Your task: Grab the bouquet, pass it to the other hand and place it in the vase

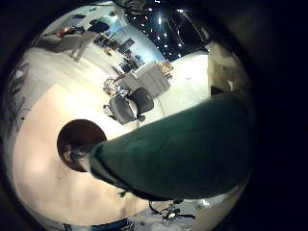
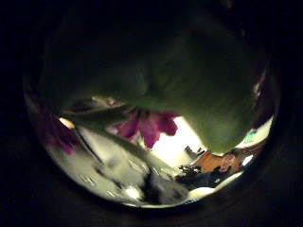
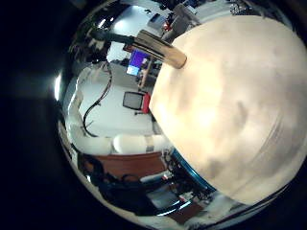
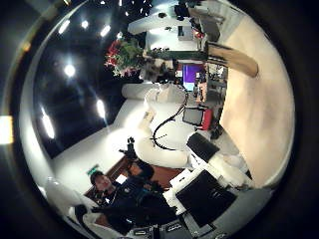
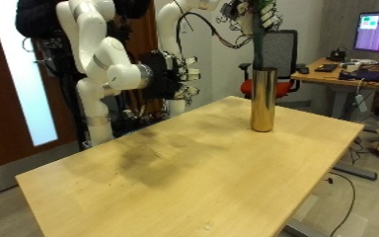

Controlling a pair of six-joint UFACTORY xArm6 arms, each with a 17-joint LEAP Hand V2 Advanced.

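Observation:
A tall golden vase (image 5: 262, 99) stands on the wooden table (image 5: 177, 168) near its far corner. The bouquet's green stems (image 5: 262, 39) run straight down into the vase mouth. My left hand (image 5: 232, 10) is above the vase, shut on the bouquet. The left little finger side palm view shows the green stem bundle (image 1: 183, 144) entering the vase opening (image 1: 79, 140). The left thumb side palm view shows green wrap (image 2: 161, 66) and pink flowers (image 2: 147, 123) close up. My right hand (image 5: 168, 74) hangs open and empty beyond the table's far edge. The right thumb side palm view shows the bouquet (image 4: 125, 55) over the vase (image 4: 234, 62).
A black office chair (image 5: 284, 54) stands behind the vase. A desk with a monitor (image 5: 374, 35) is further back. The vase also shows in the right little finger side palm view (image 3: 161, 50), at the table's edge.

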